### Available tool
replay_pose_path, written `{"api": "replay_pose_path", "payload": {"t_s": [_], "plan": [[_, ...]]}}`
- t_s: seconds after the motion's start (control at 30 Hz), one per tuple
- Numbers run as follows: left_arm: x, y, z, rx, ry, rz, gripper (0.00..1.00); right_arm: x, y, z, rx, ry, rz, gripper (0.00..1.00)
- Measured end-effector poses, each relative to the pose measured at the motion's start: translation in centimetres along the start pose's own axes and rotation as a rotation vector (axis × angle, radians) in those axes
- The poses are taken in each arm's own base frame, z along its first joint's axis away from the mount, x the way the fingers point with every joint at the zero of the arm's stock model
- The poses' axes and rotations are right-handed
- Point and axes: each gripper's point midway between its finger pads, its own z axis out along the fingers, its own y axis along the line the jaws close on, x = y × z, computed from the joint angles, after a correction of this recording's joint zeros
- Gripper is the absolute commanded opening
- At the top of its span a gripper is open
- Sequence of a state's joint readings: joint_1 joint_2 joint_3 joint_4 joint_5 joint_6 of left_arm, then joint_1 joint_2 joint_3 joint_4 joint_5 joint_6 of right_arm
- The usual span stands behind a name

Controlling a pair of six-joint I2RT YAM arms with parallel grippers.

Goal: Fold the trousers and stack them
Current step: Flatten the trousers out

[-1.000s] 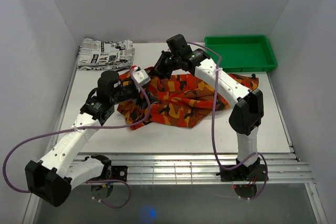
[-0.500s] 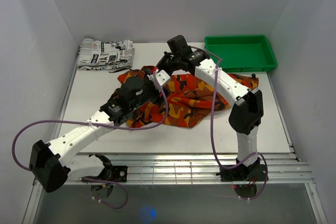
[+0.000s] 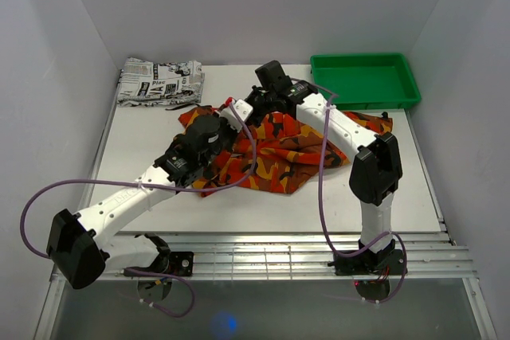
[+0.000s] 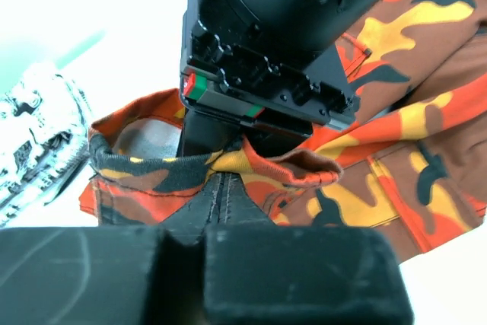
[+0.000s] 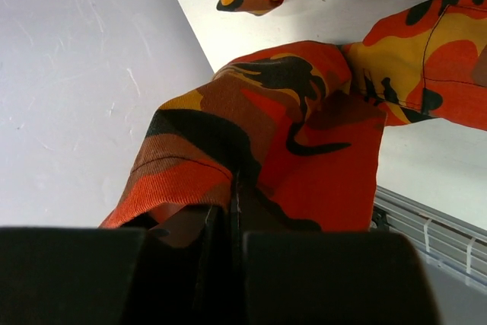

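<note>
left gripper (image 4: 219,188) pinched tight on trousers (image 3: 275,157) edge, back-left of pile. trousers soft, light, floppy; lie in messy heap mid table. best to grab at hem or waist edge. right gripper (image 5: 232,195) closed tight on cloth fold. second ago left gripper wide open, further left.

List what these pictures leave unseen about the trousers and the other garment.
- Top view: the right arm overlies the trousers, hiding its grip.
- Left wrist view: the newspaper-print garment is washed out and cut by the left edge.
- Right wrist view: trousers cut off at right edge.
</note>
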State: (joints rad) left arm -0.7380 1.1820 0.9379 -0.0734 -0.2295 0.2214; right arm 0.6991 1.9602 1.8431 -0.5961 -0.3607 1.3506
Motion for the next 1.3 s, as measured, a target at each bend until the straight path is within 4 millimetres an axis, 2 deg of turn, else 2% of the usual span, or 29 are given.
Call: {"api": "replay_pose_path", "payload": {"t_s": [0.2, 0.23, 0.27, 0.3, 0.33, 0.37, 0.53, 0.7, 0.83, 1.1, 1.2, 1.3], "plan": [[-0.6, 0.4, -0.6, 0.004, -0.022, -0.019, 0.00, -0.2, 0.1, -0.2, -0.004, -0.012, -0.013, 0.08], [-0.9, 0.4, -0.8, 0.010, -0.033, -0.030, 0.03, -0.3, 0.1, -0.3, -0.003, -0.014, -0.016, 0.08], [-1.2, 0.4, -1.1, 0.024, -0.046, -0.041, 0.17, -0.4, 0.0, -0.3, -0.002, -0.016, -0.017, 0.08], [-1.4, 0.1, -1.4, 0.044, -0.061, -0.052, 0.61, -0.4, 0.0, -0.3, -0.001, -0.017, -0.017, 0.08], [-1.5, -0.1, -1.8, 0.065, -0.072, -0.060, 0.81, -0.6, -0.1, -0.4, 0.000, -0.018, -0.016, 0.08], [-1.8, -0.3, -2.2, 0.087, -0.087, -0.077, 0.89, -0.6, -0.1, -0.4, 0.000, -0.019, -0.015, 0.08], [-2.2, -1.8, -2.8, 0.166, -0.109, -0.128, 0.98, -0.6, -0.1, -0.4, 0.000, -0.018, -0.012, 0.08], [-0.7, -2.5, -0.9, 0.162, -0.035, -0.168, 0.97, -0.5, 0.0, -0.4, -0.001, -0.013, -0.006, 0.08], [-0.1, -2.0, 0.7, 0.107, 0.016, -0.199, 0.94, -0.9, 0.0, -0.4, 0.004, -0.034, 0.012, 0.08], [-0.3, -1.2, 1.2, 0.042, 0.023, -0.264, 0.78, -1.0, 0.1, -0.4, 0.003, -0.039, 0.038, 0.08], [-0.2, -1.0, 1.6, 0.019, 0.032, -0.278, 0.64, -1.2, 0.0, -0.3, 0.006, -0.053, 0.044, 0.08], [0.2, -0.7, 1.8, 0.002, 0.051, -0.283, 0.42, -1.5, 0.0, -0.3, 0.009, -0.065, 0.048, 0.08]]}}
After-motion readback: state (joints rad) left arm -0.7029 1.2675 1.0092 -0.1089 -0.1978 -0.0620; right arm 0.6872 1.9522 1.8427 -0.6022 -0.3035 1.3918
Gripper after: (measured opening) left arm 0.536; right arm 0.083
